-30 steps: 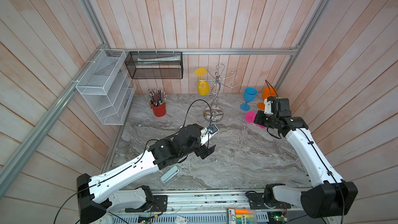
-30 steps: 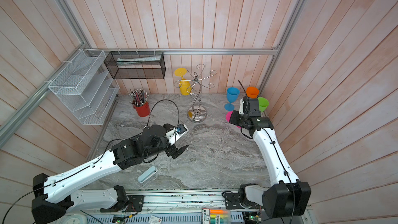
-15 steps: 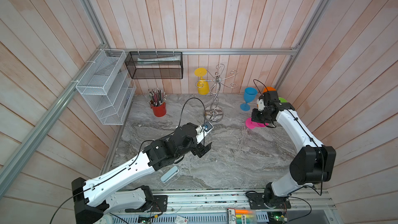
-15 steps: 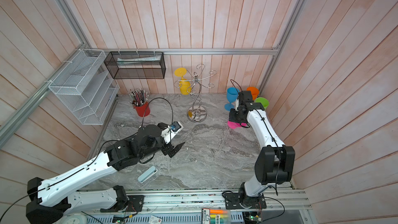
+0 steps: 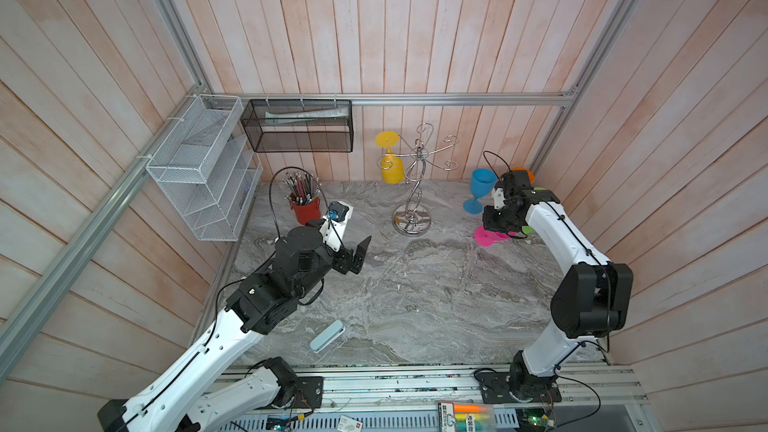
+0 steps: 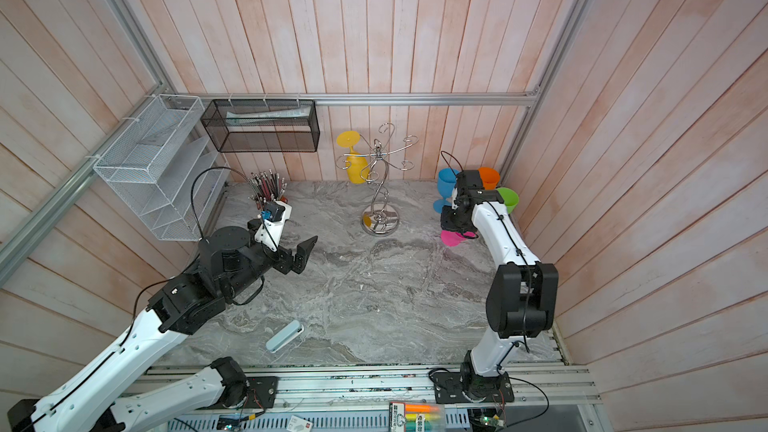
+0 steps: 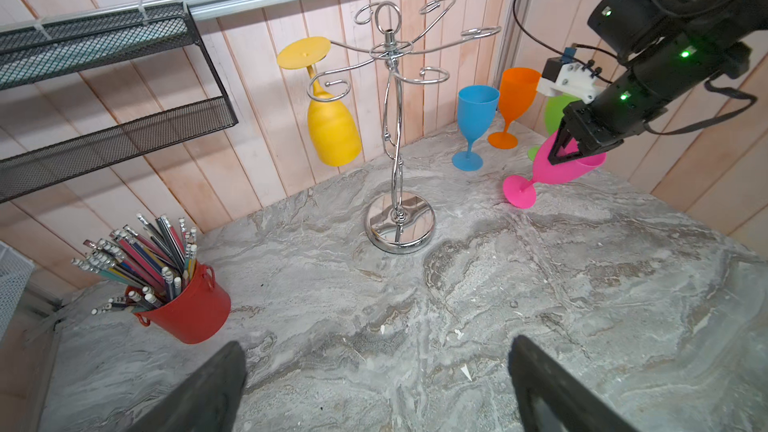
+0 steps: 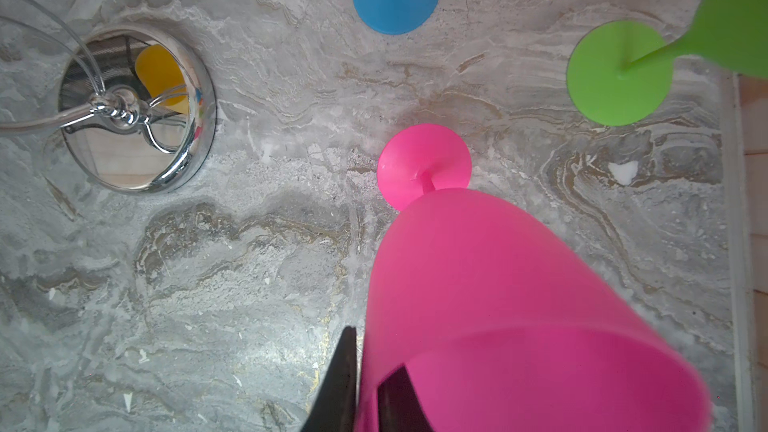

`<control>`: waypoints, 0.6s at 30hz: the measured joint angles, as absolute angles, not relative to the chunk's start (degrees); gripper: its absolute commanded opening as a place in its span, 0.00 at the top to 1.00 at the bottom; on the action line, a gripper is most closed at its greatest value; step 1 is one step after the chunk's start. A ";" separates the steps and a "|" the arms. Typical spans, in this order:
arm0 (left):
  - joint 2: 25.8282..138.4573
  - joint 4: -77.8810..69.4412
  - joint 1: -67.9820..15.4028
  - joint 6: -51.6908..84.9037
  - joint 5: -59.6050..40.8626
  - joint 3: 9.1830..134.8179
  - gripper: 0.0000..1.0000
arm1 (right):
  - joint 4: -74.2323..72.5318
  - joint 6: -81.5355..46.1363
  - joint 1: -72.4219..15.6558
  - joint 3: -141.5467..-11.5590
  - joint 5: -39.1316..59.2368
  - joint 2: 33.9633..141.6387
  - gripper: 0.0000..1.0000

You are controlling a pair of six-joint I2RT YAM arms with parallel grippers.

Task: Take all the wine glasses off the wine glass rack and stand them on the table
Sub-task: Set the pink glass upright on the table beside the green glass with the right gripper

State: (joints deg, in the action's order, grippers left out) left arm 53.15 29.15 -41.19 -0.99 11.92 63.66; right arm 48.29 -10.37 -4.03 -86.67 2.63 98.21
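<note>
Nearest to us, a pale blue case [image 5: 327,336] is lying flat on the marble table [image 5: 415,292]. Just past it the left gripper [image 5: 360,254] is hovering above the marble, released, its jaws standing wide apart with nothing between them. Beyond it, a red cup of pencils [image 7: 187,309] is standing near the left wall.

Farther on, to the right, we are seeing the right gripper [image 7: 563,149] grasping the pink wine glass [image 7: 569,170] by its rim, one finger inside the bowl and one outside. The glass is leaning over, with its foot down at the marble. The wine glass rack [image 5: 412,220] is standing upright on its round base in the middle of the far half, well apart from both grippers.

Behind the pink glass, a blue glass [image 7: 476,114], a green glass [image 8: 619,72] and an orange glass [image 7: 515,89] are standing upright near the far right corner. At the back, the yellow wine glass [image 5: 392,170] is hanging upside down from a hook arm on the rack's left side. A white wire shelf [image 5: 203,168] and a black mesh basket [image 5: 299,126] are hanging on the walls.
</note>
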 measured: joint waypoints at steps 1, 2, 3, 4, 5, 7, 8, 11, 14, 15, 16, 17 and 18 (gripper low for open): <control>53.19 29.17 -40.64 -0.71 11.73 63.46 0.00 | 48.34 -10.31 -4.03 -87.05 2.52 98.50 0.78; 53.21 29.17 -40.12 -0.38 11.33 63.26 0.00 | 48.27 -10.37 -4.03 -87.29 2.39 98.61 0.74; 53.23 29.17 -39.66 -0.14 11.11 63.13 0.00 | 48.29 -10.37 -4.03 -87.39 2.37 98.63 0.71; 53.25 29.17 -39.09 0.23 10.72 63.09 0.00 | 48.34 -10.46 -4.03 -87.68 2.35 98.61 0.67; 53.30 29.15 -38.48 0.56 10.33 63.09 0.00 | 48.23 -10.55 -4.03 -88.05 2.33 98.61 0.65; 53.45 29.10 -37.47 1.28 9.63 63.09 0.00 | 48.03 -10.66 -4.03 -88.58 2.20 98.56 0.61; 53.60 29.06 -37.04 1.65 9.13 63.09 0.00 | 47.94 -10.79 -4.08 -88.86 1.96 98.45 0.58; 54.22 28.73 -36.32 2.55 8.16 63.09 0.00 | 47.70 -10.94 -4.21 -89.58 1.08 98.15 0.51; 54.83 28.34 -36.03 3.01 7.35 63.09 0.00 | 47.48 -10.92 -4.34 -89.91 0.19 97.82 0.45; 55.07 28.18 -35.97 3.09 7.22 63.09 0.00 | 47.35 -10.87 -4.36 -89.93 -0.08 97.71 0.42; 55.37 27.97 -35.86 3.18 7.05 63.09 0.00 | 47.18 -10.85 -4.36 -89.93 -0.40 97.56 0.39; 55.75 27.81 -35.68 3.27 6.90 63.09 0.00 | 47.00 -10.85 -4.36 -89.93 -0.78 97.23 0.36; 56.16 27.70 -35.53 3.44 6.74 63.11 0.00 | 46.78 -10.81 -4.36 -89.91 -1.08 96.88 0.33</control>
